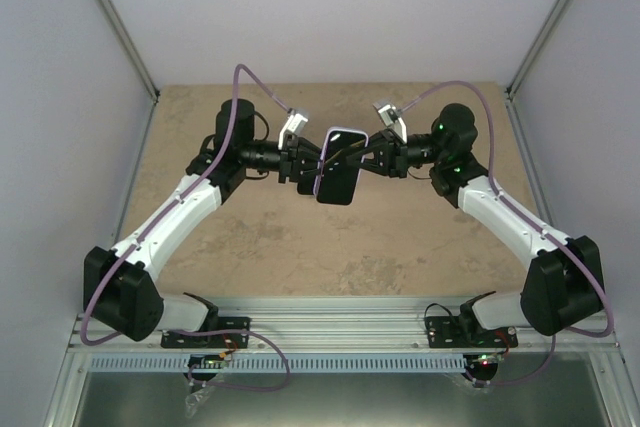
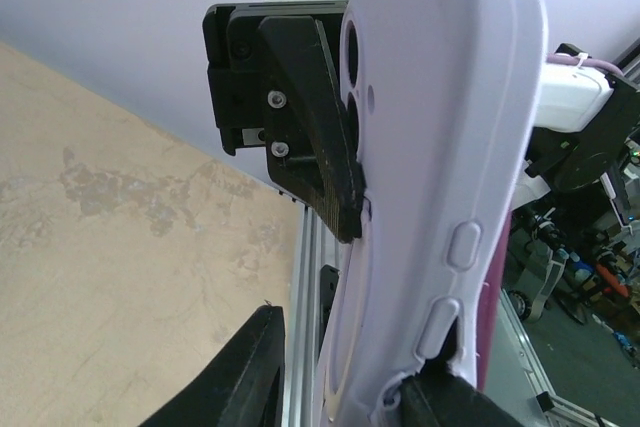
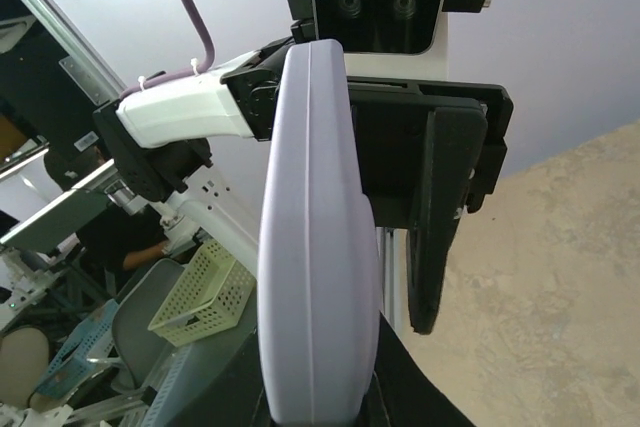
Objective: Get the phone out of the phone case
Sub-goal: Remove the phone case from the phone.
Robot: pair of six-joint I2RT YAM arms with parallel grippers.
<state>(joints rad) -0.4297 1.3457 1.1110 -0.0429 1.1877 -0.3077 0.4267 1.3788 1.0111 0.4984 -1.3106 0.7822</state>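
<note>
Phone case (image 1: 337, 167) aloft between two inward-bent arms (image 1: 190, 202)

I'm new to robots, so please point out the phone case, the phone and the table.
phone case (image 2: 440, 127): left wrist view, lilac back.
phone (image 1: 338, 185): top view, dark screen.
table (image 1: 300, 247): top view, bare sandy surface.

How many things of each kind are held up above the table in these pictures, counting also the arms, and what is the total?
Phone case: 1
Phone: 1
Robot arms: 2, the left arm and the right arm
Total: 4
</note>
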